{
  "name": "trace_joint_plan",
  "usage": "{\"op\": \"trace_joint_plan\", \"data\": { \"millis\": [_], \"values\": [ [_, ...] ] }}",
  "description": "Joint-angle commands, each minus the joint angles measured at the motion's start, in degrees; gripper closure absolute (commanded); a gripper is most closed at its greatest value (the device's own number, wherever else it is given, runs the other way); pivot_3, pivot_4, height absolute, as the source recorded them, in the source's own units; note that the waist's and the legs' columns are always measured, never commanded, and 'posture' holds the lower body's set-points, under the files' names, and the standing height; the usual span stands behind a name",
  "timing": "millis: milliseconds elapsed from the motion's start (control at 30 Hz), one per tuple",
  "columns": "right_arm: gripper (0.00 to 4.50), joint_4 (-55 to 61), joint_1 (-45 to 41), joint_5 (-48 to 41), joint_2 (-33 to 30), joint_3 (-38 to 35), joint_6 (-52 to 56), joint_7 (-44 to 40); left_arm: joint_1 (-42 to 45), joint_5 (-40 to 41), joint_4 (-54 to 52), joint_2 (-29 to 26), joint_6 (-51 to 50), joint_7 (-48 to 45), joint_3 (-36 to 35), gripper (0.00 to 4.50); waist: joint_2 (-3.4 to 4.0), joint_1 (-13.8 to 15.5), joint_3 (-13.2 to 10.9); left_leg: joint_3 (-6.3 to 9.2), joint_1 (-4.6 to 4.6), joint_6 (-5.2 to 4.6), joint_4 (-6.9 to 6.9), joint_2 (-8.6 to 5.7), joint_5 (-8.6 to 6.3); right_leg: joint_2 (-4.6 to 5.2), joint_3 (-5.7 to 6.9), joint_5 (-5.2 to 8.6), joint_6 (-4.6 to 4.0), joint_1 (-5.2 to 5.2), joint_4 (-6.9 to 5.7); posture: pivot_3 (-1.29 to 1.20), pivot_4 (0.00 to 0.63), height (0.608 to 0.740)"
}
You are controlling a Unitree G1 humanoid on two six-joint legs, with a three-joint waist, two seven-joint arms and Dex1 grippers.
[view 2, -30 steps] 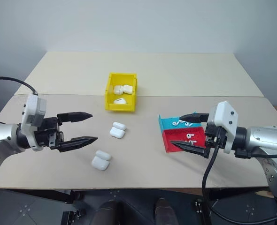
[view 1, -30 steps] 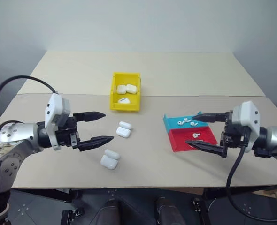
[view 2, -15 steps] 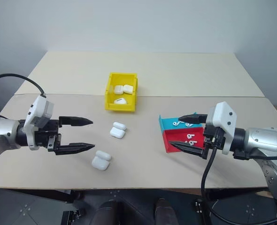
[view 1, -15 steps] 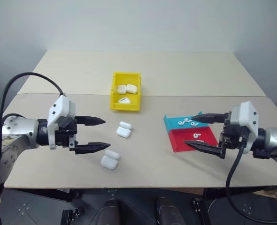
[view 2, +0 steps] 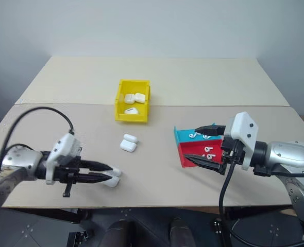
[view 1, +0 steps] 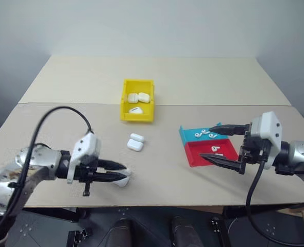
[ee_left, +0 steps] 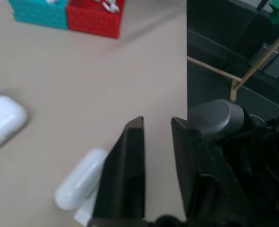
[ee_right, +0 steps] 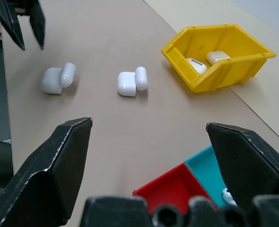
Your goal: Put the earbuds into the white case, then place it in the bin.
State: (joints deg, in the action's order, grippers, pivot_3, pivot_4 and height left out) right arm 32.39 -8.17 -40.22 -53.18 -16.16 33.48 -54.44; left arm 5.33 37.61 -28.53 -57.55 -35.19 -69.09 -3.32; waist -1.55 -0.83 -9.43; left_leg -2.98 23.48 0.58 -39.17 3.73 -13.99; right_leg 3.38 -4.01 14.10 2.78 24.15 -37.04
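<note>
We see the left end effector (view 1: 122,172) nearly closed beside the near case (ee_left: 80,178), gripping nothing; it may nudge the case off the desk (view 1: 203,77). The right end effector (view 1: 230,149) gapes over the tray (view 1: 208,150) holding the earbuds (view 1: 206,134), right of the bin (view 1: 137,114).

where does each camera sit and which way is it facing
Head stereo pair: on the head, looking forward and down at the table, the yellow bin and both arms.
Left wrist: on the left arm, looking along the left gripper, its jaws nearly shut, an open white case beside them.
Right wrist: on the right arm, looking between the right gripper's wide jaws toward the bin and the cases.
Shared: both wrist views catch the blue-and-red tray and the open cases.
</note>
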Motion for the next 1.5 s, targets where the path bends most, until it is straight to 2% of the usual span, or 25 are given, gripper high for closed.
{"op": "trace_joint_plan", "data": {
  "millis": [33,100,233,367,600,967,1267,1400,1500],
  "values": [
    [0.0,2.32,0.43,-1.9,-0.76,-1.79,0.92,0.12,-2.43,-1.52,0.22,-2.29,3.93,-3.62,-2.51,4.47,0.0,0.09,0.0,0.0,-0.01,0.0,0.01,0.01,0.0,0.0,0.01,0.0,-0.01,0.0,0.0,0.0,0.15,0.74],
    [0.0,2.46,0.83,-1.99,-1.11,-2.0,1.09,-0.16,-3.75,-2.21,1.65,-4.22,5.82,-7.01,-3.12,4.47,0.0,0.11,0.0,-0.01,-0.03,0.0,0.02,0.01,0.0,0.0,0.01,0.01,-0.02,-0.01,-0.01,0.0,0.15,0.74],
    [0.0,2.44,0.93,-2.08,-1.37,-1.92,1.08,-0.14,-5.32,-8.65,4.92,-6.77,12.88,-10.18,-0.79,4.47,0.01,0.21,0.0,-0.04,-0.04,0.0,0.03,0.0,0.0,0.02,0.01,0.01,-0.02,-0.02,0.0,0.0,0.15,0.74],
    [0.0,2.54,1.16,-2.15,-1.71,-2.37,1.09,-0.13,-1.55,-17.06,7.87,-4.36,13.22,-4.42,5.87,4.47,0.0,0.4,0.0,-0.05,-0.04,0.0,0.04,-0.01,0.0,0.02,0.01,0.02,-0.03,-0.02,0.01,0.0,0.15,0.74],
    [0.0,2.5,1.97,-2.15,-2.65,-3.45,0.89,-0.21,3.09,-22.06,12.11,-1.87,15.39,-4.31,11.12,4.47,-0.01,0.3,-0.01,-0.04,0.0,0.0,0.05,0.01,0.0,0.0,0.01,0.02,-0.03,0.02,0.01,0.0,0.15,0.74],
    [0.0,3.95,3.6,-2.26,-2.46,-4.83,1.08,0.71,9.78,-27.23,17.26,2.73,14.7,-0.28,13.48,4.47,-0.02,0.28,0.0,-0.03,0.0,0.0,0.04,-0.01,0.0,0.0,0.01,0.02,-0.02,-0.01,0.0,0.0,0.15,0.74],
    [0.0,4.74,4.12,-2.4,-1.79,-4.27,0.76,1.88,14.55,-26.74,17.91,6.59,12.65,2.04,12.3,4.47,-0.03,0.3,0.0,-0.02,0.03,-0.01,0.03,-0.01,0.0,0.0,0.01,0.01,-0.01,-0.01,-0.01,0.0,0.15,0.74],
    [0.0,5.06,4.61,-2.83,-2.05,-4.92,0.88,1.88,14.49,-25.76,17.73,3.7,13.82,-1.21,10.82,4.47,-0.03,0.07,0.0,-0.01,0.03,-0.01,0.04,-0.01,0.0,-0.01,0.01,0.02,-0.01,0.0,-0.02,0.0,0.15,0.74],
    [0.0,4.82,4.5,-2.91,-2.26,-4.85,0.93,1.78,16.03,-24.25,19.79,-0.12,17.17,-6.87,9.39,3.88,-0.03,0.02,0.0,-0.02,0.0,-0.01,0.04,0.0,0.0,-0.02,0.0,0.01,-0.01,0.01,-0.04,0.0,0.15,0.74]
  ]
}}
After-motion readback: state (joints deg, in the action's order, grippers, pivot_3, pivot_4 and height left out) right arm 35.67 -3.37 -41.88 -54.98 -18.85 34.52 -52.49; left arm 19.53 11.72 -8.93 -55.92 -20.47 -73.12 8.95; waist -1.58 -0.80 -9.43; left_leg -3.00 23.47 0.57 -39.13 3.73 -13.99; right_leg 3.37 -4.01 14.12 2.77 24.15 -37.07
